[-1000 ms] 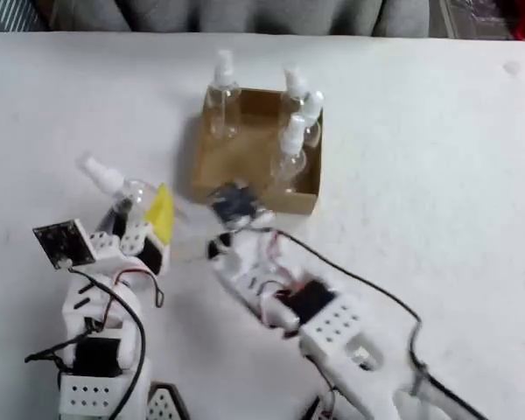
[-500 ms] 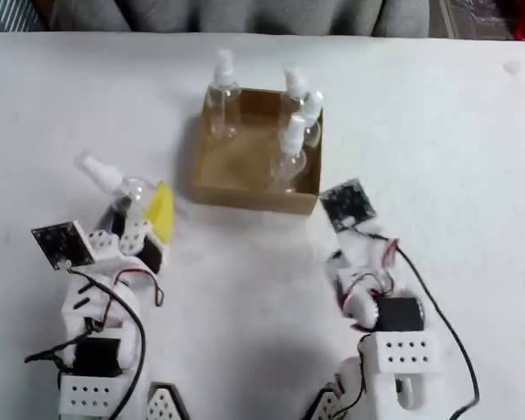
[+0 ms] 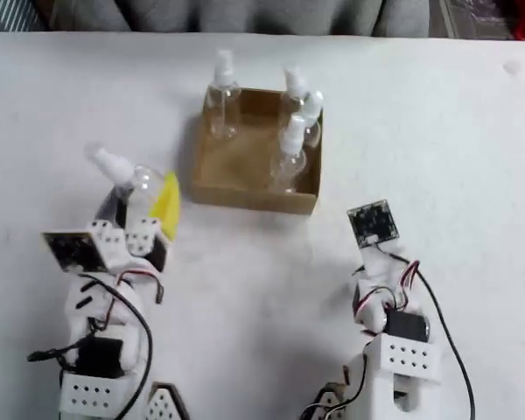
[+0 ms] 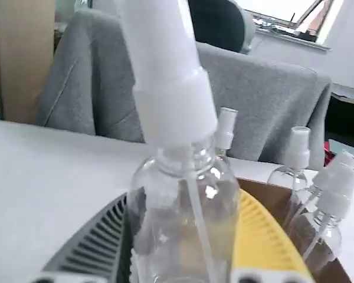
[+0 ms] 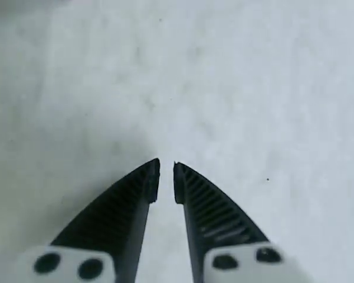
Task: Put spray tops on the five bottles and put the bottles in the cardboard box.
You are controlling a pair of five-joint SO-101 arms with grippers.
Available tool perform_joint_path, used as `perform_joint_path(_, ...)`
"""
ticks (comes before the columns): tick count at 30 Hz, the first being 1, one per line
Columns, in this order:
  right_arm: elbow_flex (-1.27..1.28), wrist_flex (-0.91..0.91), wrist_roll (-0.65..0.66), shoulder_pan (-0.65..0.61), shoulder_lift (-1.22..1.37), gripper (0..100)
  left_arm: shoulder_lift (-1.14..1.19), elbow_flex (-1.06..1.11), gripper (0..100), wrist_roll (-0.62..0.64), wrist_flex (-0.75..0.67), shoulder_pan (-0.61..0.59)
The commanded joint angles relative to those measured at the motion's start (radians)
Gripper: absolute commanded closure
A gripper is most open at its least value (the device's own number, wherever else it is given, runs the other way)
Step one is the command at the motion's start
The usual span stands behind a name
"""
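Clear plastic is pinched between the grey and yellow jaws of the left gripper (image 3: 142, 199): the fifth bottle (image 4: 183, 200), with its spray top (image 4: 165, 88) already fitted, is held tilted above the table (image 3: 455, 131), near the cardboard box (image 3: 245, 196) but not yet over it. Over the last second the bottle has been carried slightly closer to the box. The right gripper (image 5: 166, 175), its jaws pressed almost together with only a thin slit between them, has been drawn back from beside the box to bare table on its own side. Four capped bottles (image 3: 290, 149) are seen standing in the box. Capping is therefore judged finished, and only the placing of this last bottle remains, with the way to the box now unobstructed.
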Motion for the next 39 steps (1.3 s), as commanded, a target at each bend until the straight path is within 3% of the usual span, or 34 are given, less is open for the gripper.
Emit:
perform_joint_path(1, -0.006, -0.002, 0.057, -0.012, -0.010, 98.1, -0.005, -0.003, 98, -0.104, -0.147, 0.122)
perform_joint_path(6, -0.005, -0.005, 0.069, -0.012, -0.008, 98.1, -0.004, -0.012, 98, -0.107, -0.222, 0.205)
perform_joint_path(13, -0.005, -0.008, 0.071, -0.013, -0.007, 98.1, -0.001, -0.094, 98, -0.109, -0.203, 0.203)
perform_joint_path(19, -0.005, -0.008, 0.071, -0.012, -0.007, 98.1, 0.231, -0.285, 98, -0.103, -0.178, 0.209)
perform_joint_path(25, -0.005, -0.008, 0.071, -0.012, -0.007, 98.1, 0.610, -0.399, 98, -0.109, -0.373, 0.202)
perform_joint_path(39, 0.023, -0.067, 0.072, -0.010, -0.010, 98.0, 1.506, -0.582, 98, -0.110, -0.993, 0.193)
